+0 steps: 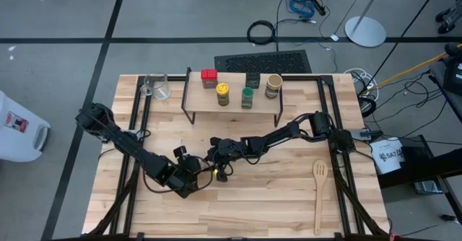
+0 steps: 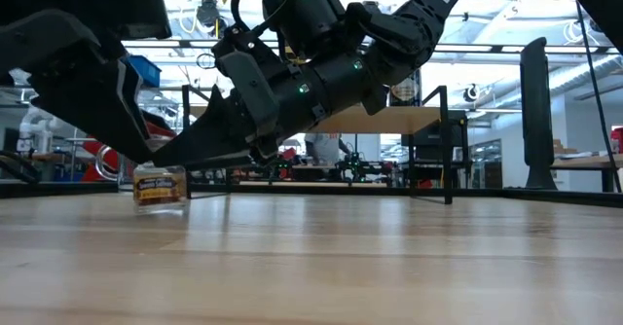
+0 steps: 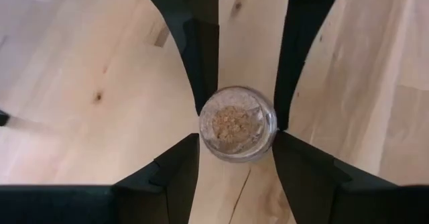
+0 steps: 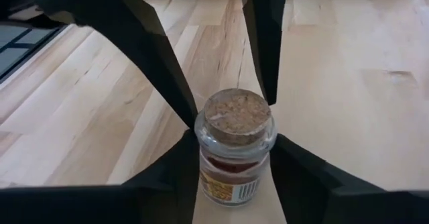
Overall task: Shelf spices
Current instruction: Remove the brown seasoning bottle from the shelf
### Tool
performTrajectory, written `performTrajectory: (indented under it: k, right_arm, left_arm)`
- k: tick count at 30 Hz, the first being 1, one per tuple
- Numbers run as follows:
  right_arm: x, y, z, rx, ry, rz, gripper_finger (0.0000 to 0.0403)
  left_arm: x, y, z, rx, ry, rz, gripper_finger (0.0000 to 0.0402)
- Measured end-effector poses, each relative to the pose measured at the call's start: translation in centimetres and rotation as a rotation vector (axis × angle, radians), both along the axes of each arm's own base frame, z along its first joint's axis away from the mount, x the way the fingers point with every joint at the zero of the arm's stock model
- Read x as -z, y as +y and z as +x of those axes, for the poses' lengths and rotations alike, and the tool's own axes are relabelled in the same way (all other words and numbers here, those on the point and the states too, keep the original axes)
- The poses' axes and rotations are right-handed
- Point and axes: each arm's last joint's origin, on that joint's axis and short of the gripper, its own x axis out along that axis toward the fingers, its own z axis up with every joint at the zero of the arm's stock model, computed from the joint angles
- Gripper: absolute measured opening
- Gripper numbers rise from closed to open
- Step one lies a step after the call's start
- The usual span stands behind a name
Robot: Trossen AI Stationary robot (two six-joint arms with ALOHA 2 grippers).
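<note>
The tiny brown jar (image 4: 234, 143), clear glass with a cork lid, is held just above the tabletop (image 2: 161, 187) in front of the shelf. Both grippers meet at it. My left gripper (image 3: 238, 140) comes from the table's near left and my right gripper (image 4: 234, 160) from the right, each with a finger on either side of the jar. In the high view they hide most of the jar (image 1: 217, 171). The shelf (image 1: 231, 105) at the back carries a red tin (image 1: 208, 76), a yellow jar (image 1: 223, 94), a green-lidded jar (image 1: 247, 97), a dark tin (image 1: 253, 80) and a tan jar (image 1: 273, 86). My left gripper pinches the jar between its two fingers at the glass rim just below the cork (image 3: 201, 133). The fingers slant down from the table's near left. The jar is upright with its bottom (image 2: 161, 206) a little above the table. My right gripper pinches the jar's glass body (image 4: 201, 167) between its two fingers, lower than the left's fingertips (image 4: 191, 113). It comes from the table's right, slanting slightly down. The jar stays upright clear of the wood.
A clear glass cup (image 1: 157, 86) stands left of the shelf at the back. A wooden spatula (image 1: 320, 194) lies near the right front. Black frame rails (image 1: 338, 161) run along both table sides. Bare wood lies between the grippers and the shelf.
</note>
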Motion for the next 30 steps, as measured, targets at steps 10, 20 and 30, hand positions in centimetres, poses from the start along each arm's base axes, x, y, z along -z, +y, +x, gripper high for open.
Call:
performTrajectory:
  k: [10,20,30]
  right_arm:
    - [0.0,0.0,0.0,-0.006,0.007,0.001,0.015]
    - [0.1,0.1,-0.1,-0.027,0.024,0.029,0.0154]
    - [0.1,0.7,-0.2,-0.055,0.029,0.024,0.0155]
  left_arm:
    - [-2.4,0.1,-0.8,0.011,-0.083,-0.055,0.0196]
    - [-0.7,-0.3,-2.1,-0.041,-0.011,-0.11,0.0196]
    - [1.5,-0.4,-1.4,-0.075,0.024,-0.06,0.0196]
